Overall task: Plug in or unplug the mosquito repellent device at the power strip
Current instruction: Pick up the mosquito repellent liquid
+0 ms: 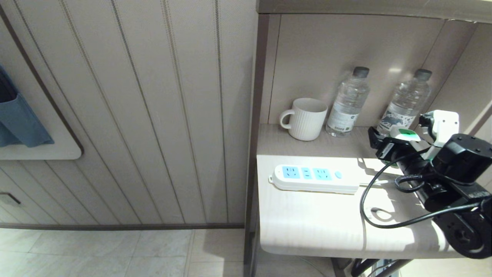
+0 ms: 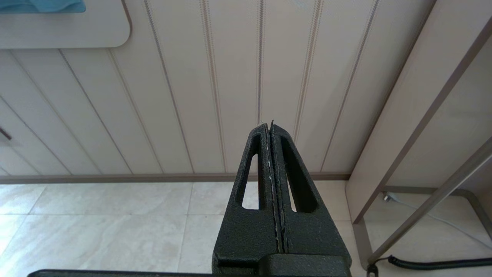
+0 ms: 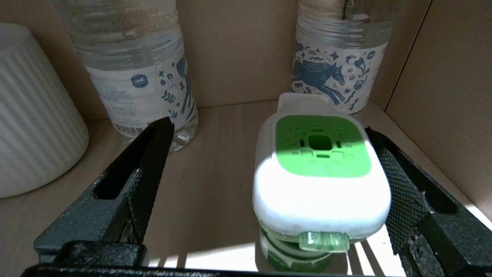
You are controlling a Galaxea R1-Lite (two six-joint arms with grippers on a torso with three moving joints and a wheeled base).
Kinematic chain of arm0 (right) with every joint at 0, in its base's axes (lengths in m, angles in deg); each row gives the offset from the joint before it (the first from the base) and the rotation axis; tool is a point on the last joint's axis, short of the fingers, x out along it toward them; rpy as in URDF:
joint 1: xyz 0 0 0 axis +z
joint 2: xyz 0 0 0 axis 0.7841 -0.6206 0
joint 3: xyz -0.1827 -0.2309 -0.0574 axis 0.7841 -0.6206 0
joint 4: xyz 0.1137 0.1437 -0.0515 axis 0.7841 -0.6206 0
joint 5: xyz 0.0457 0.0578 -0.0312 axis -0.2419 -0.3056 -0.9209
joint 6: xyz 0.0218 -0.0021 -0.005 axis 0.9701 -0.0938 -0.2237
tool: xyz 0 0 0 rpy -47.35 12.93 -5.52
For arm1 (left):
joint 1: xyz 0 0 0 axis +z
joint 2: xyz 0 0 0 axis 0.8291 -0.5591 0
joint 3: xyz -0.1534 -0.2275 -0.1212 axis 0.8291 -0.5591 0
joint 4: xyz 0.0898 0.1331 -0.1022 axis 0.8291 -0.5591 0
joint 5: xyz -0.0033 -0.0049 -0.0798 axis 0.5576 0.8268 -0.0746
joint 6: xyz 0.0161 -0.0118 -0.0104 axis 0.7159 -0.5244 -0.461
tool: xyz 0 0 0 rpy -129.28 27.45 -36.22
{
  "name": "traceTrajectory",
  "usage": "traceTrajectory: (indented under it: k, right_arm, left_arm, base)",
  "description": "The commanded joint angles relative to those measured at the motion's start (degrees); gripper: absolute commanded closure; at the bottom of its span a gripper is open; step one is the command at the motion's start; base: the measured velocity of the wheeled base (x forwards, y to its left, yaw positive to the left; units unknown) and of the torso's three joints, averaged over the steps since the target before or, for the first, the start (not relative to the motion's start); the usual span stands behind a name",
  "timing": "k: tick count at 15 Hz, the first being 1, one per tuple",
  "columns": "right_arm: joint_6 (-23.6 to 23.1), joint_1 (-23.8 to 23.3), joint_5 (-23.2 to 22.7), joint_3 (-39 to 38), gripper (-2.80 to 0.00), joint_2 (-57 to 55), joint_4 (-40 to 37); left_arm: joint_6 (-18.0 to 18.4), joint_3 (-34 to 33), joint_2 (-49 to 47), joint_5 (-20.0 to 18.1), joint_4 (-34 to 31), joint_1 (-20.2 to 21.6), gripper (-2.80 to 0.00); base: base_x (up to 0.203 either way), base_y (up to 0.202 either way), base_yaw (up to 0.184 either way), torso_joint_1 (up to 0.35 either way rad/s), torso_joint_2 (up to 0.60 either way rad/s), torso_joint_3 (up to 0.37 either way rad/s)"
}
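— Between the fingers of the right claw (image 3: 269,154), what stands there?
— The repellent (image 3: 321,184), upright on the shelf (image 1: 307,215). Its white head with the green top sits close against one finger (image 3: 399,192); whether they touch I cannot tell. The other finger (image 3: 142,173) stands well apart from it, with bare shelf between.
— So the claw is wide?
— Spread about as far as it goes, and clamped on nothing. The repellent is merely framed by it.
— And beyond the fingertips?
— Two water bottles (image 3: 142,73) against the back wall, one past each finger, and a ribbed white mug (image 3: 34,123) off to the side of the farther finger.
— Where is the strip?
— The strip (image 1: 315,178) lies flat on the shelf, to the left of the right claw as seen from the head, apart from the repellent. Its blue sockets are bare, nothing plugged in.
— The left claw?
— The left claw (image 2: 271,129) hangs off by the panelled wall, pointing toward it, fingers pressed together, holding nothing.
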Motion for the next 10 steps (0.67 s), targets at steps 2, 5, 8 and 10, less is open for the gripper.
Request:
traceTrajectory:
  k: [2,5,8,10]
  right_arm:
    - [-0.04,-0.04,0.09,1.08,-2.80,-0.44,0.28]
    - [-0.09,-0.47,-0.07,1.35,-2.80,-0.71,0.27]
    - [-0.27,-1.17,-0.40,1.77,-2.80,-1.40,0.20]
    - [-0.28,-1.62,-1.13,1.88,-2.80,-1.59,0.27]
  left_arm:
    - [0.03,0.00,-0.08,-0.05,-0.02,-0.05,0.00]
    - [0.02,0.00,-0.08,-0.06,-0.02,0.02,0.00]
    - [0.07,0.00,-0.08,0.01,-0.02,0.02,0.00]
    - [0.06,0.00,-0.08,-0.06,-0.02,0.01,0.00]
  base:
    - [0.000,0.000,0.000,0.000,0.00,0.000]
    - [0.000,0.000,0.000,0.000,0.00,0.000]
    - [0.000,0.000,0.000,0.000,0.00,0.000]
    - [0.000,0.000,0.000,0.000,0.00,0.000]
